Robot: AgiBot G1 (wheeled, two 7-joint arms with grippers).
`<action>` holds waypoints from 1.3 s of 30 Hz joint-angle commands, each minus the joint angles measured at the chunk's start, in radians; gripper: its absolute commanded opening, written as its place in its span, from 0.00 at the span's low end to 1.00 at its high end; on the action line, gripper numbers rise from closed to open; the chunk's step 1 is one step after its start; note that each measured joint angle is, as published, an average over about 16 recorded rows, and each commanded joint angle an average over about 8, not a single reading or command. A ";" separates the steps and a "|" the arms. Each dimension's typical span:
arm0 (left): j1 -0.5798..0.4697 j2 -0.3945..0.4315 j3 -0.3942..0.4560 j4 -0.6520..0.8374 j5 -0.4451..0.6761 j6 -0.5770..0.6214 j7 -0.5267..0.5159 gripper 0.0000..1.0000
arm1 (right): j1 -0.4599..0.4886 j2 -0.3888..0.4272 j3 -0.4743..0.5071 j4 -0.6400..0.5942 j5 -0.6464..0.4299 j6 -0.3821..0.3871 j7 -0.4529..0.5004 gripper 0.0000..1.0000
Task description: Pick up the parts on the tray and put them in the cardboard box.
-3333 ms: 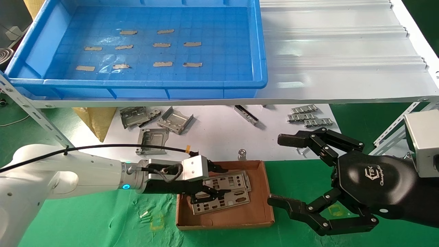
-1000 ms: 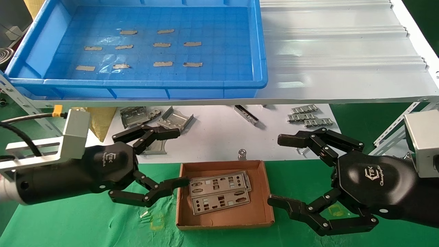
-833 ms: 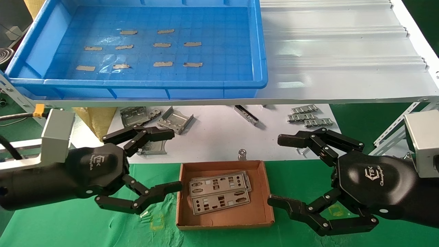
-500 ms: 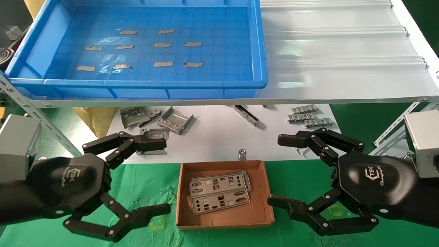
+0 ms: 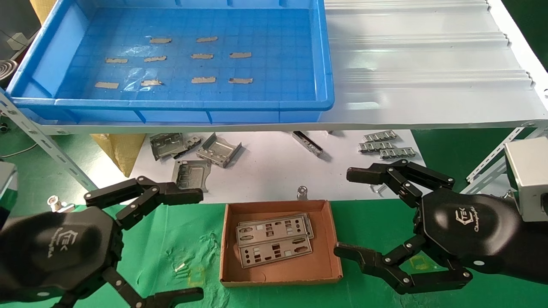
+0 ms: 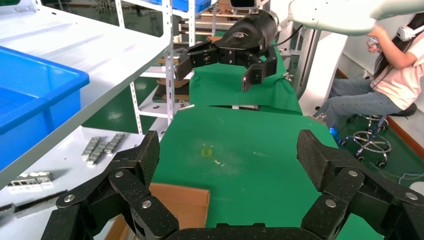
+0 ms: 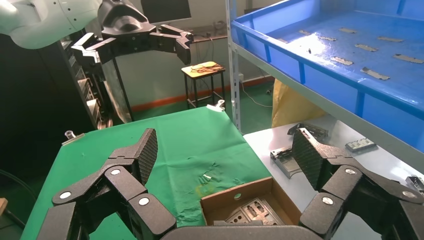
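Note:
The thin silver plates [image 5: 274, 241] lie stacked flat in the small cardboard box [image 5: 280, 277] on the green mat; they also show in the right wrist view [image 7: 250, 210]. The blue tray [image 5: 171, 105] on the upper shelf holds only tan tape scraps. My left gripper [image 5: 197, 246] is open and empty, left of the box at the near edge. My right gripper [image 5: 346, 212] is open and empty, right of the box. The left wrist view shows my open left gripper [image 6: 230, 155] above the green mat, with one corner of the box [image 6: 180, 205].
Bent grey brackets [image 5: 195, 154] and ribbed metal strips [image 5: 385, 145] lie on the white sheet under the shelf. A small metal knob [image 5: 302, 191] sits just behind the box. The white shelf [image 5: 428, 64] extends right of the tray. A person [image 6: 390, 75] sits beyond the table.
My left gripper was over the box with a plate; it let go, opened and drew back left and toward the near edge. The right gripper has not moved.

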 commanded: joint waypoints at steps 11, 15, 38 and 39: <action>-0.008 0.010 0.007 0.022 0.005 0.000 0.007 1.00 | 0.000 0.000 0.000 0.000 0.000 0.000 0.000 1.00; -0.009 0.012 0.009 0.025 0.007 0.000 0.008 1.00 | 0.000 0.000 0.000 0.000 0.000 0.000 0.000 1.00; -0.012 0.016 0.011 0.034 0.010 0.001 0.011 1.00 | 0.000 0.000 0.000 0.000 0.000 0.000 0.000 1.00; -0.012 0.016 0.011 0.034 0.010 0.001 0.011 1.00 | 0.000 0.000 0.000 0.000 0.000 0.000 0.000 1.00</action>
